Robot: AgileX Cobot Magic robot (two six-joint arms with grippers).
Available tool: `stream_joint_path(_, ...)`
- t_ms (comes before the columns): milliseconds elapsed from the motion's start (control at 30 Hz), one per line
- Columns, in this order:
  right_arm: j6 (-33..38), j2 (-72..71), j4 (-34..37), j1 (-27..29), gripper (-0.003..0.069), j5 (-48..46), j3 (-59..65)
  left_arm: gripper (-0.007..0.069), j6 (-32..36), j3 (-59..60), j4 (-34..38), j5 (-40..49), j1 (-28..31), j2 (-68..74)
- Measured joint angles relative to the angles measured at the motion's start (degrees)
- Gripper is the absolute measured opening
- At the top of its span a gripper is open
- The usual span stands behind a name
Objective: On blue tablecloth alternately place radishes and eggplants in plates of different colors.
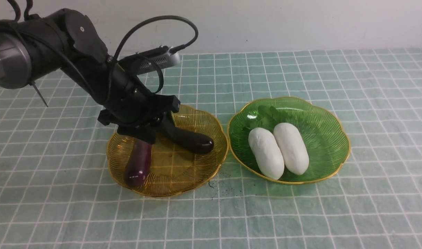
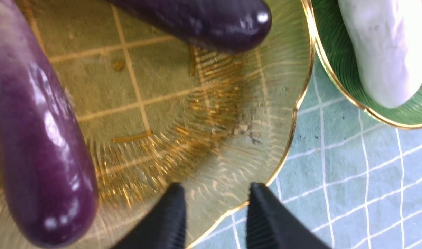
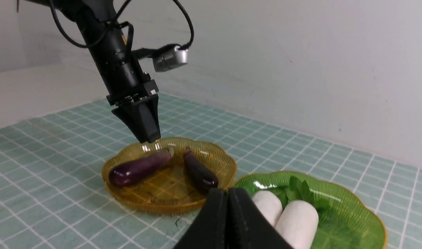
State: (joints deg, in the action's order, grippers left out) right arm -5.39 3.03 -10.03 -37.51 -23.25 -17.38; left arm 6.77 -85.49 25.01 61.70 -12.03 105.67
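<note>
Two dark-purple eggplants [image 1: 139,162] [image 1: 195,140] lie in the amber plate [image 1: 183,183] on the blue tablecloth [image 1: 300,214]. Two white radishes [image 1: 266,152] [image 1: 291,148] lie side by side in the green plate [image 1: 328,131], leaf tufts pointing away. My left gripper [image 1: 155,133] hangs just over the stem ends of the eggplants; in the left wrist view its fingers [image 2: 176,207] stand apart with nothing between them, over the amber plate's rim [image 2: 293,117]. My right gripper [image 3: 228,193] is shut and empty, in front of the radishes [image 3: 297,221]; the front view does not show it.
The two plates sit close together mid-cloth, rims nearly touching. A pale wall [image 1: 266,24] runs along the back edge of the table. Small dark specks [image 1: 221,188] lie on the cloth between the plates. The left arm's cable [image 1: 155,24] loops above the gripper.
</note>
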Motion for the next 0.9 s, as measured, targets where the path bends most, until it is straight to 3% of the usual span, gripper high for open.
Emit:
stream_joint_path(100, 0.0, 0.0, -0.2, 0.0, -0.0015, 1.9, 2.5, 0.0034, 0.0, 0.0, -0.07, 0.63, 0.0, 0.0)
stream_joint_path(167, 0.0, 0.0, -0.2, 0.0, -0.0015, 1.48, 3.56, 0.0002, 0.0, 0.0, -0.07, 0.88, 0.0, 0.0)
stream_joint_path(900, 0.0, -0.06, 0.15, 0.0, -0.0015, -5.29, 6.52, -0.0008, 0.0, 0.0, -0.07, 7.17, 0.0, 0.0)
